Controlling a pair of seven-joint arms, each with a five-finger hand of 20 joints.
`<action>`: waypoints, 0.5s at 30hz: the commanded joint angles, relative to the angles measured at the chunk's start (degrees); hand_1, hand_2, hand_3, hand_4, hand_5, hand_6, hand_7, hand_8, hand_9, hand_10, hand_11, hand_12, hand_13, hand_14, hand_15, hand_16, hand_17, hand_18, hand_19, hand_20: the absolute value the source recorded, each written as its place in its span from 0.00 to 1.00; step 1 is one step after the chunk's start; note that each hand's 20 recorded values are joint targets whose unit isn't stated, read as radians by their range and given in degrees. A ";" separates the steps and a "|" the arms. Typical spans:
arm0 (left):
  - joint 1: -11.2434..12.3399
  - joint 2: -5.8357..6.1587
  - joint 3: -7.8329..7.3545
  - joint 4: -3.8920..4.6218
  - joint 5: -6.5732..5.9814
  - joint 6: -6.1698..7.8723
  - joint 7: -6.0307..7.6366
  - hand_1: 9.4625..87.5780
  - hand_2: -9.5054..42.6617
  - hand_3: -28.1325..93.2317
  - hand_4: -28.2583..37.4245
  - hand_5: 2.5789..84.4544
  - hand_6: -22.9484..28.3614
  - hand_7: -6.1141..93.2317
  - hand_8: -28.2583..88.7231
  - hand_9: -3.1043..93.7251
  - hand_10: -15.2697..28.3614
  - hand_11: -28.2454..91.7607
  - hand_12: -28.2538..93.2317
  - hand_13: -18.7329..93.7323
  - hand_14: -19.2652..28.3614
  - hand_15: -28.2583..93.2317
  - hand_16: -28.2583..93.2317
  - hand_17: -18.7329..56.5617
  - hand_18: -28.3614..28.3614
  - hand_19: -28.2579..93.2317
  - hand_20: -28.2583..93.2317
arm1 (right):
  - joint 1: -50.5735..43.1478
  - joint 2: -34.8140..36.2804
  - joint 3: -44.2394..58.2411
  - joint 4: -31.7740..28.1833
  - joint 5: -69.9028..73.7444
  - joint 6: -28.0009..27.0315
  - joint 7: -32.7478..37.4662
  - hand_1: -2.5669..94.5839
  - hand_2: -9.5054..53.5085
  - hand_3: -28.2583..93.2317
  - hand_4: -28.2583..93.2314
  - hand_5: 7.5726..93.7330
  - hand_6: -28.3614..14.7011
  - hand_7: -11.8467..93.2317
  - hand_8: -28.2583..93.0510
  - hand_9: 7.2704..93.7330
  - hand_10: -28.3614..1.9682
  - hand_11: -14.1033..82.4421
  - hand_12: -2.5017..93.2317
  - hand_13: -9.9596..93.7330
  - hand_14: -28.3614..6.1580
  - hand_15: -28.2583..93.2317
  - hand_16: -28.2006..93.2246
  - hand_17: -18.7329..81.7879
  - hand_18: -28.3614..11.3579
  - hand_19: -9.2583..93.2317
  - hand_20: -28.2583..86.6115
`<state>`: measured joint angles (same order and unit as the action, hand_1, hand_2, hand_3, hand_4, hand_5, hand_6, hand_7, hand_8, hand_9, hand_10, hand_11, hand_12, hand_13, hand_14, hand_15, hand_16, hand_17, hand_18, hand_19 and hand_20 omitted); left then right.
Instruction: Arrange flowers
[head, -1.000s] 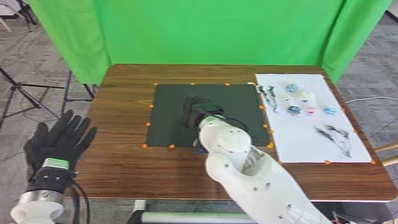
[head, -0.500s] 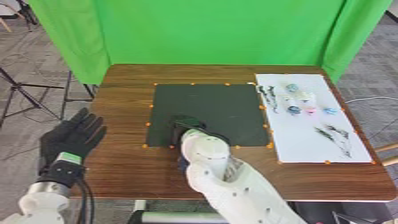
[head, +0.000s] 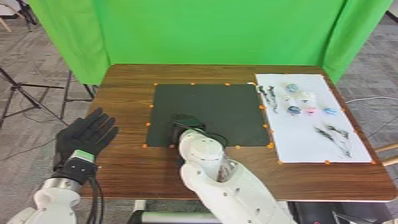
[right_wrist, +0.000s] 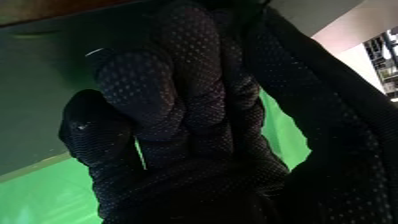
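On one sheet (head: 298, 145), one pink flower (head: 311, 111)

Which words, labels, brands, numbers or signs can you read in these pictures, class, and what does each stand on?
None can be read.
Green patch at the wrist of the left hand: too small to make out any print.
White sheet: no legible text.

R hand (head: 187, 122) prob. above dark mat (head: 210, 102).

The rounded white right arm (head: 222, 187) has small dark screws. Black cables (head: 94, 192) run beside the white left arm (head: 55, 202), whose black wrist (head: 75, 169) bears a green patch (head: 83, 155). Stippled black fabric gloves the right hand (right_wrist: 191, 185).
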<state>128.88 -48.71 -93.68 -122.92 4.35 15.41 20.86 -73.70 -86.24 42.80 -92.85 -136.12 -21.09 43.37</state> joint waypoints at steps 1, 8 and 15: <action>0.69 -0.50 -0.26 -0.19 -0.20 0.75 -0.42 0.26 0.54 0.91 0.16 0.53 0.59 0.27 0.15 0.47 0.68 0.44 0.34 0.45 0.74 0.60 0.17 0.23 0.76 0.56 0.31 | -0.79 -1.20 -0.06 -0.66 -0.37 0.73 -0.21 0.45 0.00 0.89 0.21 0.67 0.58 0.68 0.39 0.94 0.64 0.43 0.55 0.89 0.55 0.67 0.55 0.71 0.14 1.00 0.62; 0.32 -0.33 -0.13 -0.88 -0.02 3.10 -1.27 0.25 0.54 0.90 0.16 0.53 0.58 0.27 0.15 0.47 0.68 0.44 0.34 0.45 0.74 0.60 0.17 0.23 0.76 0.57 0.31 | -0.90 -1.51 -0.52 -0.38 -1.09 3.12 0.81 0.45 0.00 0.84 0.18 0.66 0.56 0.67 0.38 0.91 0.58 0.47 0.50 0.88 0.52 0.67 0.53 0.70 0.15 1.00 0.61; 0.48 -0.56 -0.32 -0.81 -0.10 2.36 -0.84 0.24 0.53 0.87 0.08 0.51 0.59 0.28 0.15 0.47 0.69 0.44 0.34 0.44 0.74 0.61 0.17 0.22 0.76 0.57 0.31 | -1.04 -1.67 -0.06 -0.28 -2.21 0.64 0.74 0.42 0.00 0.82 0.11 0.66 0.54 0.64 0.39 0.88 0.47 0.55 0.37 0.86 0.50 0.69 0.51 0.70 0.15 1.00 0.60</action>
<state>128.91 -48.79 -93.70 -123.15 4.28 17.11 20.38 -74.26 -86.78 42.73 -93.04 -136.30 -19.13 43.70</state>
